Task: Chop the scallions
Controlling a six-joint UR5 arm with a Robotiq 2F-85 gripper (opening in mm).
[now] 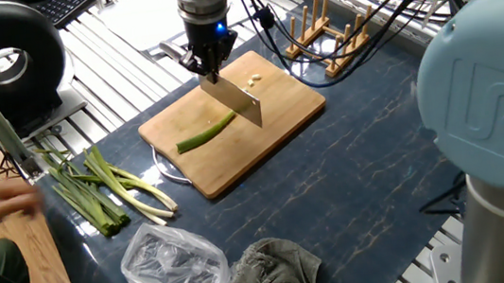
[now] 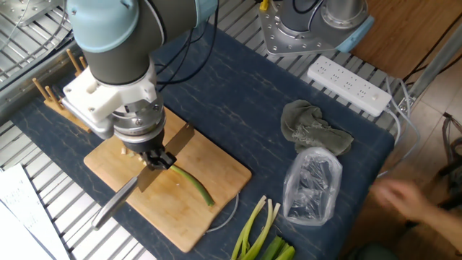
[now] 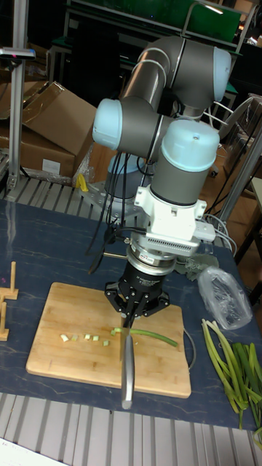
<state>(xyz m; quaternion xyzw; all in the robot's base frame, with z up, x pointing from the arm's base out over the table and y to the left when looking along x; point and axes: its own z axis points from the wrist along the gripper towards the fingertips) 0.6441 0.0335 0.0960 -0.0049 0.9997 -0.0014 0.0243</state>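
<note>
- Pinching a flat steel knife (image 1: pixel 240 102) by the top of its blade, the gripper (image 1: pixel 207 59) sets the blade on the cut end of a scallion stalk (image 1: pixel 205 133).
- The smooth green stalk lies on a bamboo cutting board (image 1: pixel 279 124); small pale chopped bits (image 3: pixel 81 337) sit in a row beside it.
- Whole scallions (image 1: pixel 105 191) rest on the dark marbled table (image 1: pixel 353 197), near a crinkled clear bag (image 1: pixel 173 265) and what looks like a grey rag (image 1: pixel 272 273).

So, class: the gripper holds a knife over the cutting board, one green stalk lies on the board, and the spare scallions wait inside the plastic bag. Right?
Not quite. The spare scallions lie bare on the table beside the plastic bag, as one fixed view shows. The gripper does hold the knife over the cutting board, with one stalk on it.
</note>
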